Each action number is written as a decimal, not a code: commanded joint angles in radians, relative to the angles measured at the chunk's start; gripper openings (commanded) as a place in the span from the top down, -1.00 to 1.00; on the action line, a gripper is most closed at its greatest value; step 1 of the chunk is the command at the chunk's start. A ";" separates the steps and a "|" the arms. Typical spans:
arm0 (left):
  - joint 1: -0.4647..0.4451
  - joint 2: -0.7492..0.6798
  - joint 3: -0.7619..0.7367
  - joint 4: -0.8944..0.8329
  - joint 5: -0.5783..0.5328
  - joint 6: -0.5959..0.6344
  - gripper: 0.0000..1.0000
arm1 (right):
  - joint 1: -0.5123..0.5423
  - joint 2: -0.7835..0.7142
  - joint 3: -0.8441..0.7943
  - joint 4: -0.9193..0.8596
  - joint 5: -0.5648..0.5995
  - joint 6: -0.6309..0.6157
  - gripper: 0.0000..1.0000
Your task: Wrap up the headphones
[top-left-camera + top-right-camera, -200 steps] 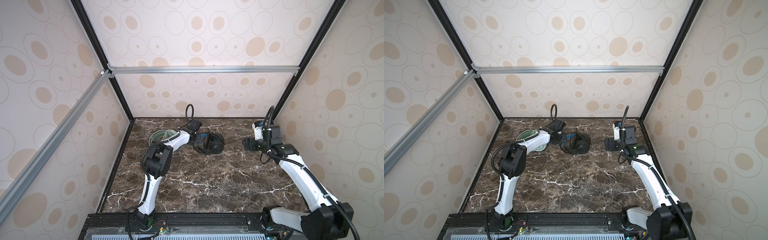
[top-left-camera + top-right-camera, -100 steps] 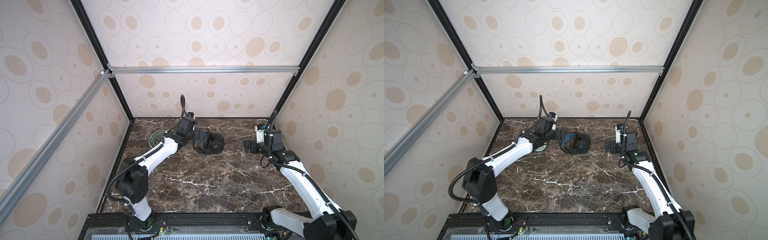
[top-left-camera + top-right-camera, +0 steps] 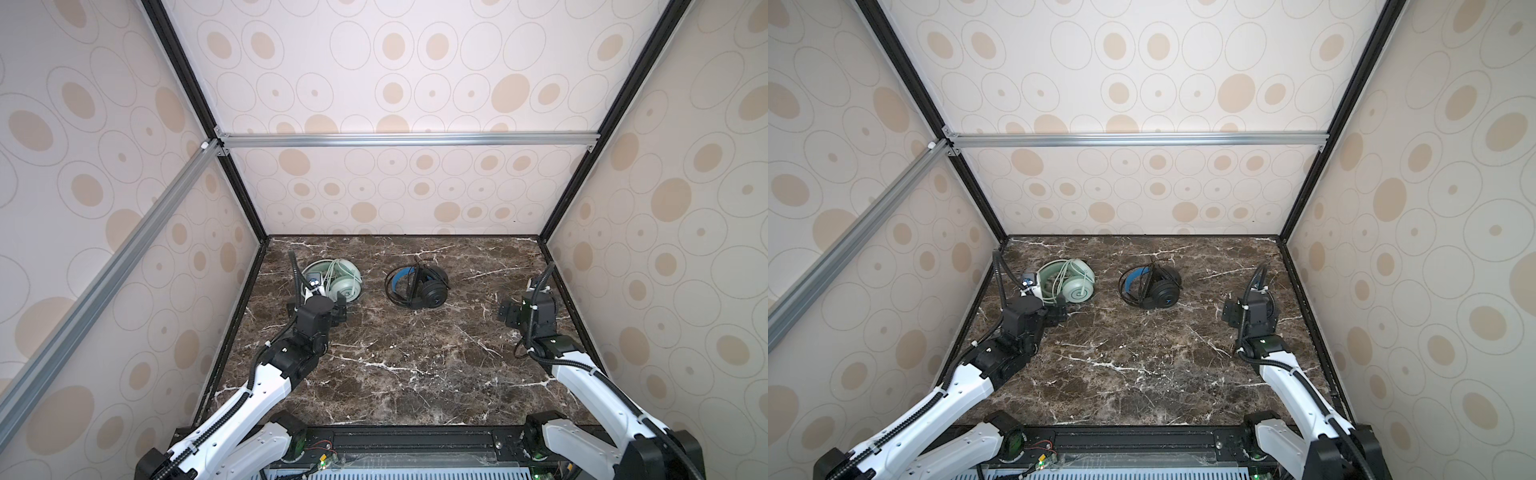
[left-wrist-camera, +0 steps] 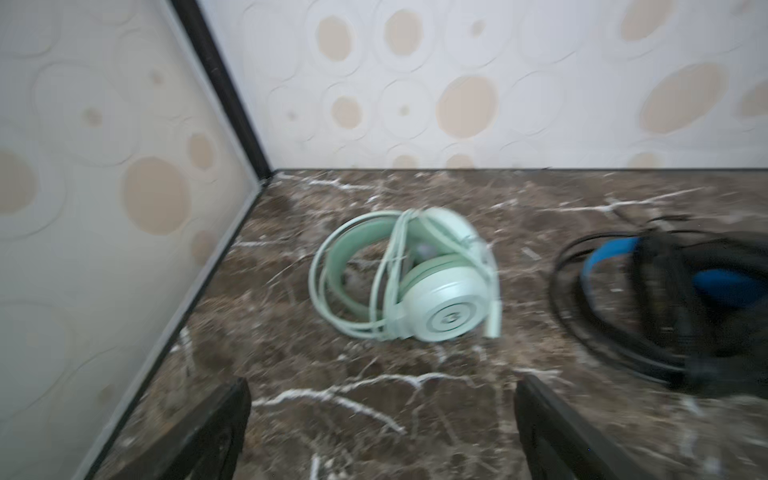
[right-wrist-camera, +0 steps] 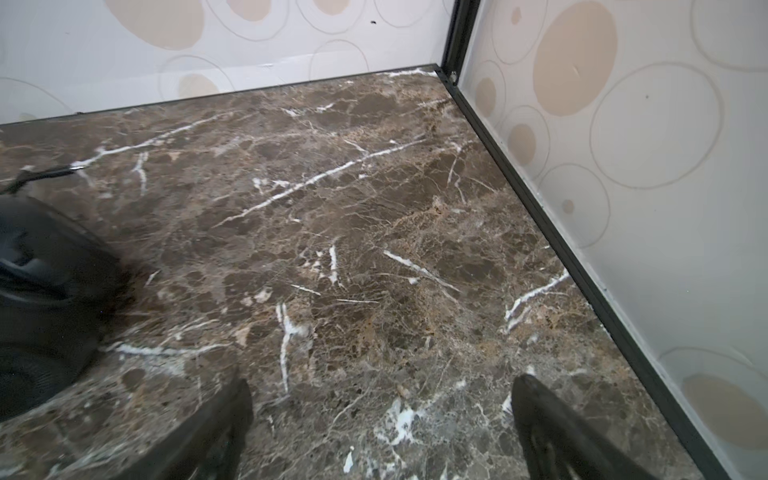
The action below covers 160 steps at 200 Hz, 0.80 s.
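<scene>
Two wrapped-looking headsets lie by the table's [image 3: 415,374] far edge: mint-green headset [image 3: 336,280] near the far-left corner, black headset [image 3: 419,286] mid-edge. Left hand [image 4: 382,386] and right hand [image 5: 382,386] gape empty; any retreat should clear the cable loops.

**Colours and patterns.** Upper left of the tabletop in both top views: mint-green headset [image 3: 345,277], pale mint throughout, a ring emblem on its earcup face; its whitish-green cable [image 4: 392,266] is a shade lighter. To its right: black headset [image 3: 430,291], black save for a bright blue inner headband [image 3: 400,274]. Tabletop [image 3: 415,353]: dark brown marble, white veins, tan mottling. Walls [image 3: 395,83]: cream, printed with beige ovals inside thin grey ring outlines. Frame posts [image 3: 245,199]: black. Rail [image 3: 407,139]: silver. Left arm [image 3: 266,382] and right arm [image 3: 590,382]: white shells, black joints.
</scene>
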 commanded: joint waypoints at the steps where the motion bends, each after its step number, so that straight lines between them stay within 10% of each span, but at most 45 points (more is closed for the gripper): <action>1: 0.044 0.004 -0.068 0.136 -0.128 0.024 -0.96 | 0.003 0.070 -0.063 0.266 0.005 -0.033 -0.99; 102: 0.221 0.380 -0.444 1.275 -0.031 0.262 -0.96 | -0.103 0.393 -0.077 0.649 -0.153 -0.169 -0.99; 160: 0.332 0.621 -0.425 1.514 0.188 0.278 -0.96 | -0.111 0.433 -0.131 0.772 -0.228 -0.197 -0.99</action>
